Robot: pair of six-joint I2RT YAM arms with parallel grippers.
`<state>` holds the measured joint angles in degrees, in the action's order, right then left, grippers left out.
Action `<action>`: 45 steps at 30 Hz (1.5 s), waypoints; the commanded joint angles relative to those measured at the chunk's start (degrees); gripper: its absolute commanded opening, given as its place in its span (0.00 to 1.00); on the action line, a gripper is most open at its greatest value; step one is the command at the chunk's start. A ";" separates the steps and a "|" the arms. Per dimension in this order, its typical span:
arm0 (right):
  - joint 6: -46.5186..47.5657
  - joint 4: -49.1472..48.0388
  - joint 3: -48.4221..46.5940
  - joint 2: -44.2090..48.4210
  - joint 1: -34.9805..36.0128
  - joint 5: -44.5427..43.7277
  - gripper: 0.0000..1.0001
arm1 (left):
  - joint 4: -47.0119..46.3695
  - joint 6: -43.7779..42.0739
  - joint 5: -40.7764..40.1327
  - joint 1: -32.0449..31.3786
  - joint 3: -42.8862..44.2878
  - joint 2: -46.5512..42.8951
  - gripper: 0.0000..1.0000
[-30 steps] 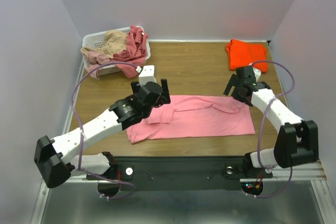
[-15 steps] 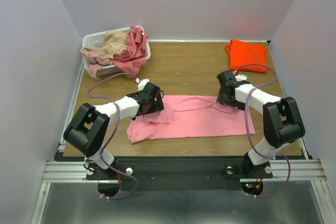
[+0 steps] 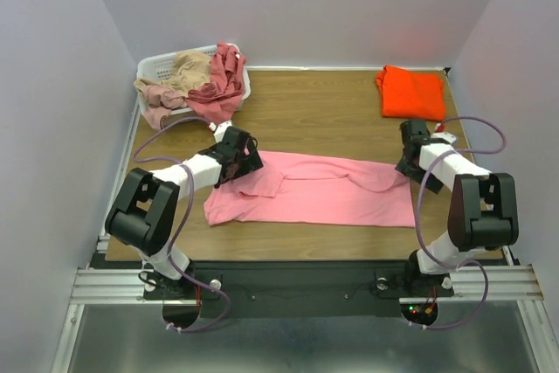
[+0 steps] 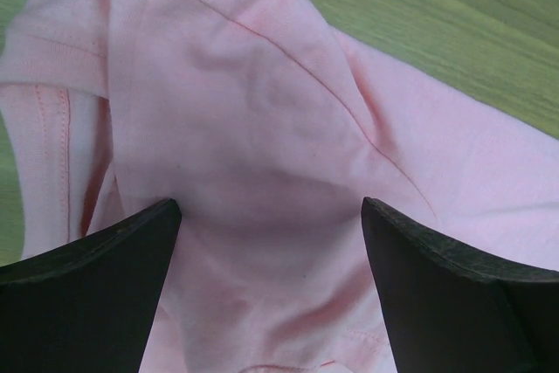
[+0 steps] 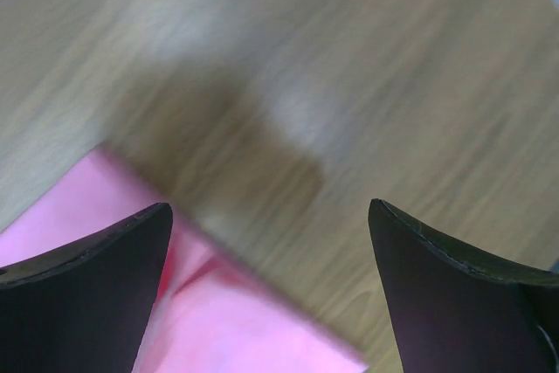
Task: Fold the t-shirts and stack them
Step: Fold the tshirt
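Observation:
A bright pink t-shirt (image 3: 323,194) lies folded lengthwise across the middle of the wooden table (image 3: 314,120). My left gripper (image 3: 238,163) is open and low over the shirt's upper left corner; its wrist view is filled with pink cloth (image 4: 262,146) between the spread fingers (image 4: 105,268). My right gripper (image 3: 410,162) is open at the shirt's upper right corner; its blurred wrist view shows the shirt's edge (image 5: 227,321) on bare wood. A folded orange t-shirt (image 3: 410,91) lies at the back right. Dusty rose and tan shirts (image 3: 205,80) are heaped in the basket.
A white plastic laundry basket (image 3: 155,65) stands at the back left corner. White walls close in the table at the left, back and right. The black arm mount (image 3: 297,286) runs along the near edge.
Both arms have pulled back and swung outward: the left gripper moved left to the shirt's left corner, the right gripper moved right to its right corner. The shirt has shifted slightly toward the back left.

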<state>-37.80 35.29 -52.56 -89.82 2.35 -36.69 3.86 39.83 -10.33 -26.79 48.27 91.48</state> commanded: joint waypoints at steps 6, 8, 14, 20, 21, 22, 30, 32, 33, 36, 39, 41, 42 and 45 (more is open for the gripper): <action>-1.66 1.89 1.84 9.13 -8.41 1.86 1.00 | 6.34 -4.85 -0.57 3.32 -0.46 4.76 0.98; -0.35 1.89 1.32 11.06 -8.41 5.29 1.00 | 6.60 -5.38 -1.45 3.32 0.33 4.76 0.98; 8.17 -2.41 0.78 14.41 -8.33 26.90 1.00 | 6.25 -7.84 -0.48 3.49 2.35 4.76 0.98; 9.50 -10.33 4.83 11.61 -7.71 42.41 0.90 | 6.16 -8.55 -0.31 3.49 3.32 4.50 0.98; 9.41 -10.41 4.66 10.47 -7.71 41.01 0.88 | 6.25 -8.63 -0.22 3.49 3.41 4.32 0.98; 9.50 -10.76 4.48 8.72 -7.71 39.08 0.86 | 6.25 -8.72 -0.22 3.49 3.23 4.06 0.98; 9.94 -12.26 1.41 1.85 -7.71 35.04 0.51 | 5.20 -10.04 0.13 3.49 2.00 3.00 0.98; 9.94 -12.44 1.05 1.14 -7.71 34.14 0.49 | 5.11 -10.13 0.13 3.49 2.00 3.35 0.98; 10.03 -12.52 0.96 0.18 -7.71 34.31 0.48 | 5.11 -10.30 0.22 3.49 2.00 3.53 0.98; 9.85 -12.88 0.44 -1.32 -7.71 34.93 0.43 | 5.02 -10.48 0.31 3.49 2.00 4.14 0.98; 9.76 -13.05 0.09 -1.59 -7.71 35.02 0.38 | 4.84 -10.65 0.31 3.49 1.83 4.23 0.98; 9.59 -13.05 0.08 -1.24 -7.71 34.75 0.38 | 4.84 -10.83 0.22 3.49 1.74 4.32 0.98; 9.59 -12.96 0.08 -0.97 -7.71 34.75 0.38 | 4.84 -10.83 0.22 3.49 1.74 4.23 0.98; 9.94 -12.96 0.26 0.34 -7.71 34.31 0.40 | 4.76 -11.09 0.13 3.49 1.83 4.41 0.98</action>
<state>-28.27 24.43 -50.85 -90.85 -5.50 -1.10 5.37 29.71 -10.28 -23.90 51.75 94.39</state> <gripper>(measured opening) 0.389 0.985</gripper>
